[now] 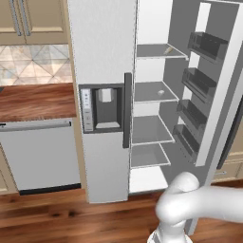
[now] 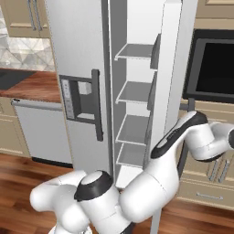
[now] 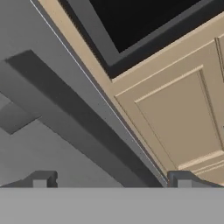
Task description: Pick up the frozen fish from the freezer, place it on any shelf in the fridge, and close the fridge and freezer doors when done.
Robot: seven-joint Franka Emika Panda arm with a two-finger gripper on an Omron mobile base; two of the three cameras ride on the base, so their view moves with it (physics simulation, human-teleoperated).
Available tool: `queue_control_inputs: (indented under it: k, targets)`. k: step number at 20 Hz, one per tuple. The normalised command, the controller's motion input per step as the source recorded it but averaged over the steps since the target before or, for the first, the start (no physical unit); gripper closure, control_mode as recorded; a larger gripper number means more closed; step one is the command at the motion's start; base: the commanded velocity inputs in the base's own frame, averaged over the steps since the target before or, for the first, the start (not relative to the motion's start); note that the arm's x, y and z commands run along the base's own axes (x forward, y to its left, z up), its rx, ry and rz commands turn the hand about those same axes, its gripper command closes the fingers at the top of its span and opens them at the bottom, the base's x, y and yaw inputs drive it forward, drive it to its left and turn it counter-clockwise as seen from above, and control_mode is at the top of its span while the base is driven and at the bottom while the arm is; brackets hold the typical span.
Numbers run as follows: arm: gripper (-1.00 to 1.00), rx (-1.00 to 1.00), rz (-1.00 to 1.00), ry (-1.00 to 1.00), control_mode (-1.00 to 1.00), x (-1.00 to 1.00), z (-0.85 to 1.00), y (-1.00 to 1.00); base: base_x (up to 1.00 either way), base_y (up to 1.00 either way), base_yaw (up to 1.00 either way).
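The freezer door (image 1: 102, 47), with its grey dispenser panel (image 1: 102, 109), stands shut, so the freezer is hidden behind it. The fridge (image 1: 152, 128) is open, showing grey walls and pale shelves. A small tan thing (image 1: 168, 49) lies on its top shelf, too small to tell whether it is the frozen fish. The fridge door (image 1: 213, 95), with dark bins, is swung wide open. My arm (image 2: 201, 137) reaches round the door's outer side. My gripper (image 3: 112, 181) is open with nothing between its fingertips, close to the door's grey outer face (image 3: 39, 131).
A dishwasher (image 1: 40, 152) and a wooden counter (image 1: 33, 99) stand left of the refrigerator. A black wall oven (image 2: 215, 64) and tan cabinet fronts (image 3: 183, 118) lie right behind the open door. A second small pale item (image 1: 161, 92) sits on the second shelf.
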Motion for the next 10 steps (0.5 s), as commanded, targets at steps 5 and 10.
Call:
queue_control_inputs:
  k: [5, 10]
  targets:
    - [-1.00, 0.05, 0.02, -0.05, -1.00, 0.73, -0.18, 0.11, 0.00, 0.00, 0.00]
    - [-1.00, 0.05, 0.11, -0.06, -1.00, 0.66, -0.04, 0.88, 0.00, 0.00, 0.00]
